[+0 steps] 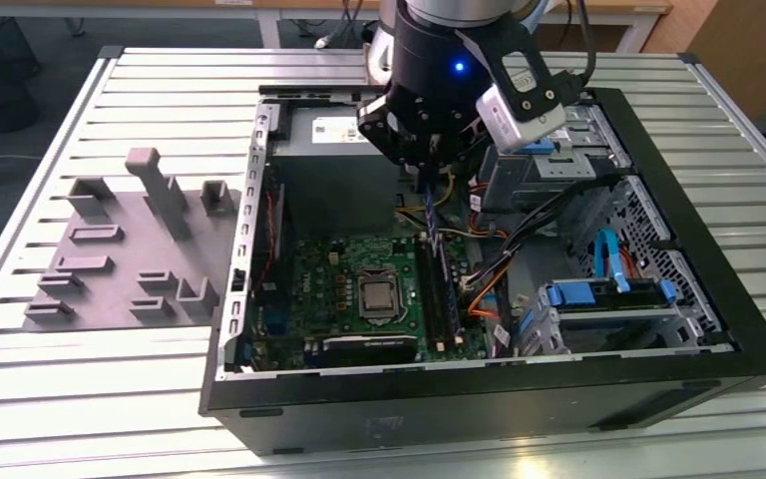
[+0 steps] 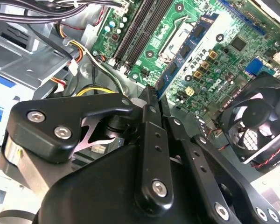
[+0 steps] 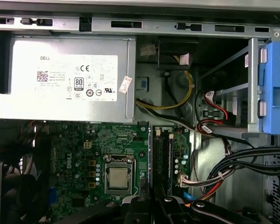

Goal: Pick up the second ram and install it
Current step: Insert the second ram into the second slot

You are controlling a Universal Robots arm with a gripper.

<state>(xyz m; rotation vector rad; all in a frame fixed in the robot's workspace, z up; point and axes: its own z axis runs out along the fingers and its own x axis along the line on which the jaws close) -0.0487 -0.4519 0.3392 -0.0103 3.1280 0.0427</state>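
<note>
In the exterior view my gripper [image 1: 426, 188] hangs inside the open computer case [image 1: 702, 299], over the far end of the memory slots [image 1: 439, 294] on the green motherboard [image 1: 343, 289]. It is shut on the second ram [image 1: 430, 216], a thin blue stick that points down from the fingers towards the slots. In the second wrist view the fingers [image 2: 149, 105] are pressed close together above the board. The first wrist view looks along the memory slots [image 3: 155, 154], where the held blue stick [image 3: 169, 158] shows beside them.
The grey power supply [image 3: 65, 77] lies at the case's far end. Cable bundles [image 1: 530, 230] and blue drive bays [image 1: 596, 294] crowd the exterior view's right. A fan [image 2: 256, 126] stands near the board. The grey fixture with pegs [image 1: 131, 249] rests on the slatted table [image 1: 91, 399].
</note>
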